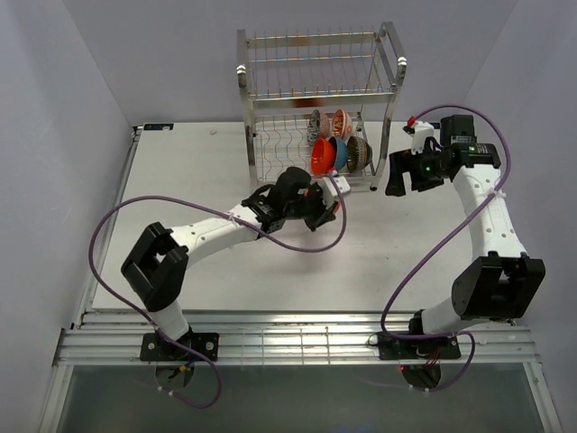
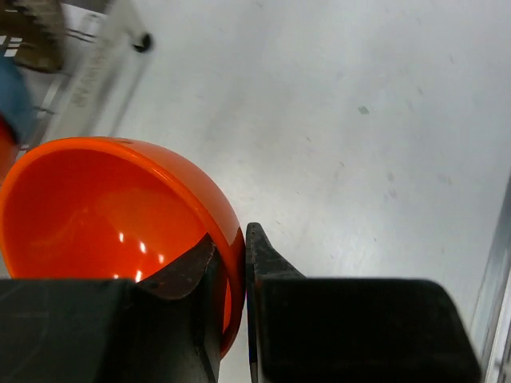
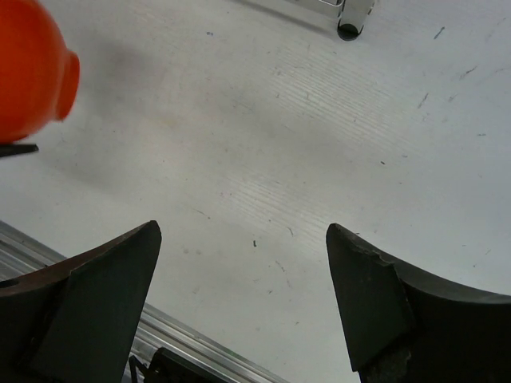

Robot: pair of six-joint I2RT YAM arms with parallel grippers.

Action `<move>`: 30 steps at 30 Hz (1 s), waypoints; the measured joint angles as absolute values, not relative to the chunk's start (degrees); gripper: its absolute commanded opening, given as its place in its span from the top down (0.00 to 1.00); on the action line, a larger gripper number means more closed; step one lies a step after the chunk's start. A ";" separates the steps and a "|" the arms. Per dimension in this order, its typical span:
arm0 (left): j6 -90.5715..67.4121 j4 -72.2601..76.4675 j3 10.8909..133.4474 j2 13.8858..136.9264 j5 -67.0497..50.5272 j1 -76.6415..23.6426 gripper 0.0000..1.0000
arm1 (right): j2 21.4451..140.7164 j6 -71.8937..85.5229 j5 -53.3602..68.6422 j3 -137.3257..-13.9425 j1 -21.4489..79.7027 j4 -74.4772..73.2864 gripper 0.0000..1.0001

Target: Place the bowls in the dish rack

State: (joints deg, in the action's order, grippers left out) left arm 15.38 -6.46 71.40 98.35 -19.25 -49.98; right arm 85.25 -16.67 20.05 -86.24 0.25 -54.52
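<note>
Orange-red and glossy, the plain bowl [image 2: 96, 215] is pinched by its rim in our left tool [image 2: 231, 236], which is closed tight on it with one finger inside the wall and one outside. In the overhead view the bowl is in the air in front of the dish rack [image 1: 320, 90]. Another orange-red bowl sits in the rack just beside the blue bowl [image 1: 341, 152], with the brown bowl [image 1: 359, 153] further right and the red-and-white patterned bowl [image 1: 343, 123] behind. Our left arm folds at its elbow in the lower left, and its forearm reaches diagonally up and right across the bench [image 1: 180, 180] to the rack front. Our right arm rises from the lower right and bends left. The right tool [image 3: 243, 230] hangs wide open and empty over the bench, just right of the rack's front post.
</note>
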 measured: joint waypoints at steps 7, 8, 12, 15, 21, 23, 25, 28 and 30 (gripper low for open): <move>-2.11 10.02 70.02 97.03 -14.46 -45.39 1.00 | 84.71 -16.73 25.45 -84.47 -1.13 -55.75 0.10; -4.03 11.42 70.28 97.23 -14.06 -45.12 1.00 | 84.73 -16.67 25.89 -84.47 -1.15 -56.03 0.10; -12.01 15.25 73.43 99.94 -12.10 -42.92 1.00 | 84.60 -16.64 27.46 -84.47 -1.17 -56.18 0.10; -18.09 17.04 76.05 103.13 -9.32 -39.90 1.00 | 84.58 -16.64 27.88 -84.47 -1.19 -56.71 0.10; -23.97 19.46 76.93 108.12 -4.12 -36.73 1.00 | 84.03 -16.67 28.93 -84.29 -1.63 -56.93 0.10; -25.08 20.43 76.93 108.99 -3.92 -36.71 1.00 | 83.70 -16.69 29.21 -83.94 -1.72 -56.97 0.10; -26.65 22.04 76.97 110.02 -4.58 -36.47 1.00 | 83.64 -16.69 29.39 -83.66 -1.76 -57.08 0.10; -29.65 24.03 77.84 112.38 -6.96 -35.79 1.00 | 83.64 -16.73 29.54 -83.46 -1.78 -57.12 0.10; -31.73 24.80 78.74 114.30 -8.23 -34.94 1.00 | 83.61 -16.78 29.56 -83.46 -1.80 -57.10 0.10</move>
